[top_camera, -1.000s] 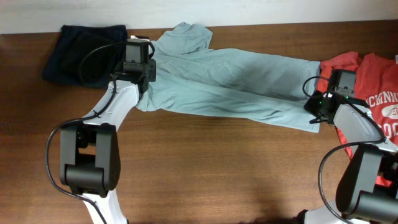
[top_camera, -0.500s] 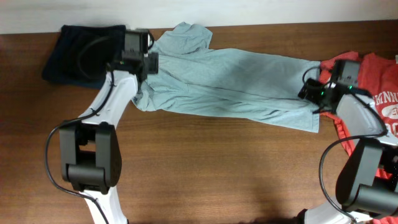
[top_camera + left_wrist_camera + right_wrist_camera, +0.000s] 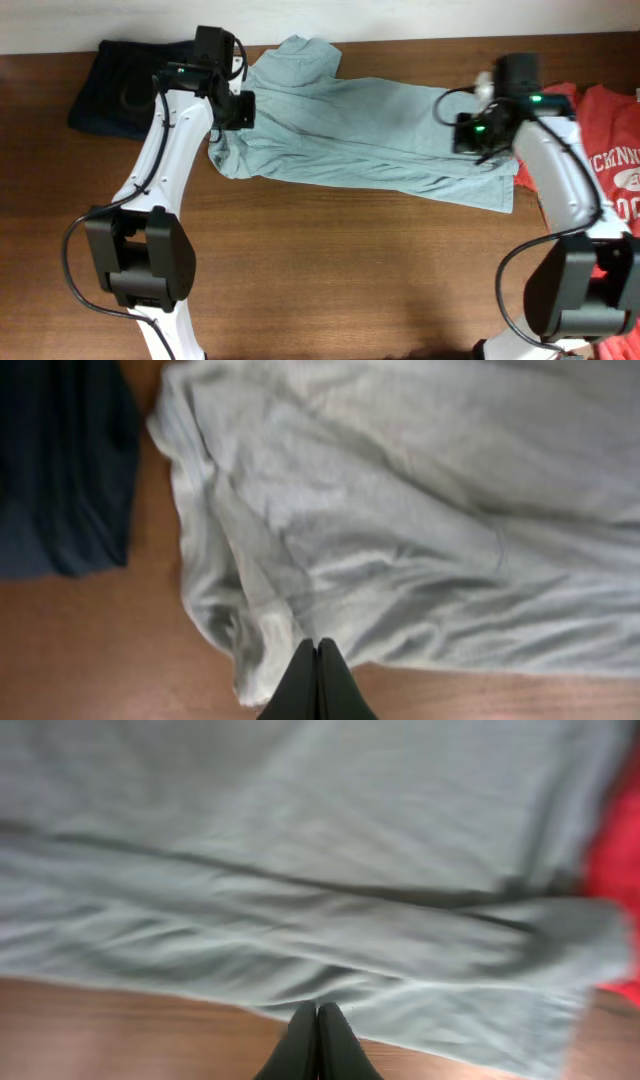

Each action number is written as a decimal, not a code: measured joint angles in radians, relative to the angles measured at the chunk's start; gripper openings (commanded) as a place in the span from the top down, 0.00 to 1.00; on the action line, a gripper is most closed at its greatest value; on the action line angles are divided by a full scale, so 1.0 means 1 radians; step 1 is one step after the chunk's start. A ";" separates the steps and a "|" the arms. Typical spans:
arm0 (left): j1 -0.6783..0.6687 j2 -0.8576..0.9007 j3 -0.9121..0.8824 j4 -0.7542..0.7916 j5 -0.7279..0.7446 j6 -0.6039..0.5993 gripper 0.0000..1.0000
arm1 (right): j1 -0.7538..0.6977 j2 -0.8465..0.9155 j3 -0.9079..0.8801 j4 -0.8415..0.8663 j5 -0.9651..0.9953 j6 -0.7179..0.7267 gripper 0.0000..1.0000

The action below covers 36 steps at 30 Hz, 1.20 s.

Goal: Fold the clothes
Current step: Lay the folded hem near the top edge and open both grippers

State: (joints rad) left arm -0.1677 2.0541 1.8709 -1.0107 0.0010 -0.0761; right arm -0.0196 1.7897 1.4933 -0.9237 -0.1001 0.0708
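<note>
Lying across the far half of the brown wooden counter [image 3: 350,270], a pale grey-teal cotton T-shirt [image 3: 370,130] is spread crosswise and loosely rumpled, in much the same place as a second ago.

- Its left end is bunched into folds left of the counter's middle; its right end touches a red cotton T-shirt with white lettering [image 3: 600,130], which sits at the right edge as before.
- A dark navy folded cloth [image 3: 120,85] rests at the far left corner, just beside the pale shirt, unmoved.
- Left hand [image 3: 238,108]: over the pale shirt's left edge. Its arm is now a little higher above the counter than a second ago. In the left wrist view the two black fingers [image 3: 305,680] are pressed together, their tips over the shirt's hem; no cloth shows between them.
- Right hand [image 3: 470,135]: a second ago at the shirt's right end beside the red shirt, it now stands inward, over the pale cloth. In the right wrist view, which is blurred, its fingers [image 3: 335,1045] are together above the shirt's near edge, with nothing seen between them.
</note>
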 measured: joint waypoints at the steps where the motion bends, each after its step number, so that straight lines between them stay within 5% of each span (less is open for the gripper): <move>1: 0.000 0.002 -0.011 -0.010 0.003 -0.001 0.99 | 0.029 0.007 -0.005 0.000 -0.001 0.000 0.96; 18: 0.014 0.220 -0.055 0.001 -0.021 -0.009 0.99 | 0.004 0.216 -0.018 -0.142 0.169 0.121 0.96; 28: 0.104 0.220 -0.055 0.005 -0.140 -0.011 1.00 | -0.092 0.216 -0.177 0.019 0.190 0.156 0.96; 36: 0.119 0.220 -0.013 -0.058 -0.085 -0.011 1.00 | -0.095 0.200 -0.200 0.030 0.190 0.162 0.96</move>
State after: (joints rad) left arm -0.0483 2.2745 1.8584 -1.0691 -0.0841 -0.0872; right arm -0.1146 1.9896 1.2934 -0.8940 0.0898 0.2329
